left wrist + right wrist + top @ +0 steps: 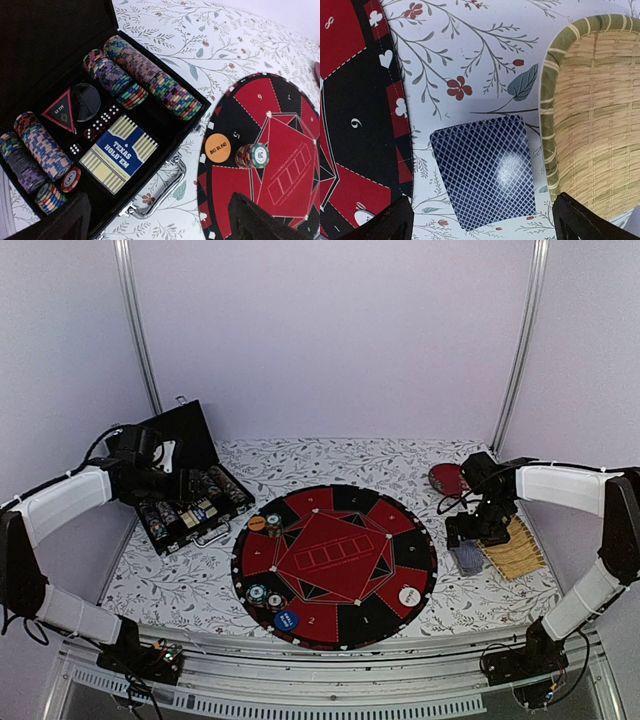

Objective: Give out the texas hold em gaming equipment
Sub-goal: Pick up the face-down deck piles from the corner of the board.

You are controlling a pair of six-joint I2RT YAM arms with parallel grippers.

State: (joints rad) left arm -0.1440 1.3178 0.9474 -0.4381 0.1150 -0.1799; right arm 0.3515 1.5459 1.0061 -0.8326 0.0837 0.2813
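**Listener:** Where is the poker gear, and what are the arms doing?

**Operator:** I see most of it at the far left, in an open black hinged case (190,440). It holds rows of striped round poker chips (150,75), dark dice with white spots (97,125), and a blue and yellow card box (120,152) printed "Texas Hold'em". My left fingers (255,222) hang wide apart over the case's near edge, holding nothing.

At centre lies a round red and black felt game mat (335,560). It carries an orange "Big Blind" disc (219,148), a blue disc (286,620), a white disc (409,596) and a few small chip stacks (258,593).

Right of it, a deck of cards with dark blue cross-hatched backs (485,172) lies flat on the floral white worktop (470,615). It sits between the mat and a straw-coloured woven tray (547,100). My right fingers (580,222) hover wide and empty, one on each side of the deck.

**Listener:** What could go wrong?

**Operator:** I judge the deck the main risk. It sits just beside the tray's rim, so one finger could catch there, and squeezing loose cards may fan them. On the left, nudging a packed row could spill chips.

**Listener:** What can't you see?

**Operator:** The card faces, the deck's thickness and most chip values. Both wrist views crop the fingers at the bottom edge, and the lid's inside is too dark.
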